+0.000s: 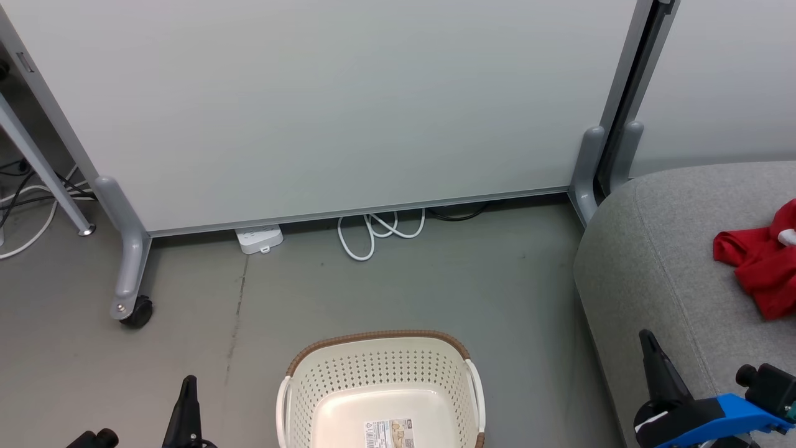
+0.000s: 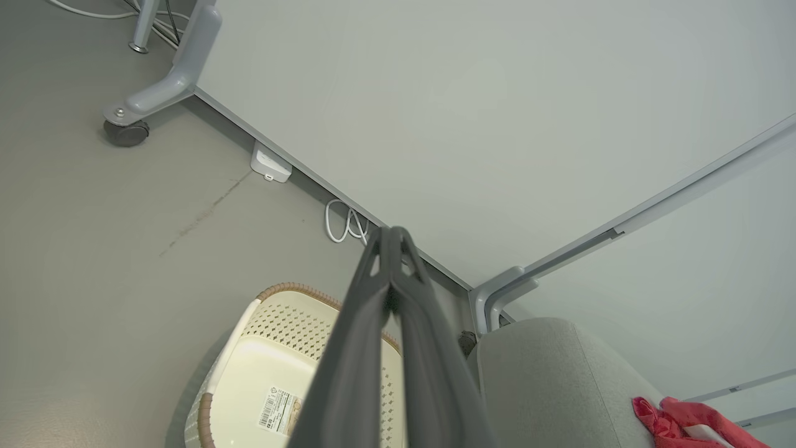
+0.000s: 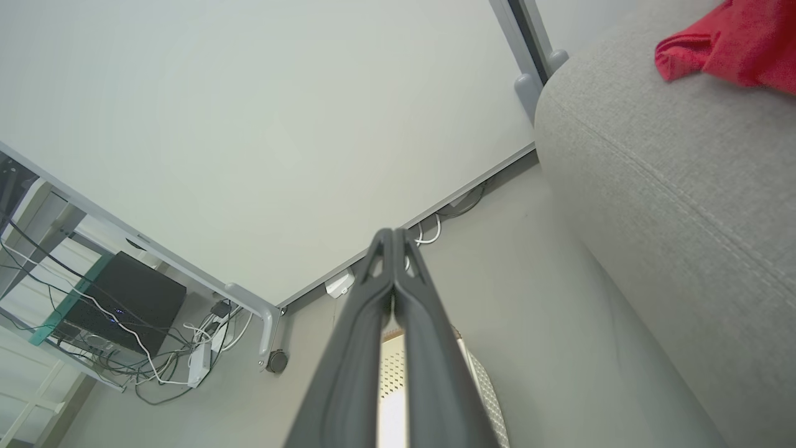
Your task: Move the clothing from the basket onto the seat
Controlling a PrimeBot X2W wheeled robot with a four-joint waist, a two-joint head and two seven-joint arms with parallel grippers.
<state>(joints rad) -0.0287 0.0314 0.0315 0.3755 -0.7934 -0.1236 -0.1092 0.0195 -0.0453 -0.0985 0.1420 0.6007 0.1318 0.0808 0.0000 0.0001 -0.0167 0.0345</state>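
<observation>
The near end of the basket (image 1: 379,367), just right of my left gripper (image 1: 188,382), is cut off by the bottom edge of my head view. The sticker (image 1: 388,434) on its floor has print too small for me to read. The clothing (image 1: 762,261), up past my right gripper (image 1: 648,341), runs off the right edge, and so does the seat (image 1: 659,249) under it. In my left wrist view my own fingers (image 2: 354,361) cover the right part of the basket. In my right wrist view they cover most of it.
</observation>
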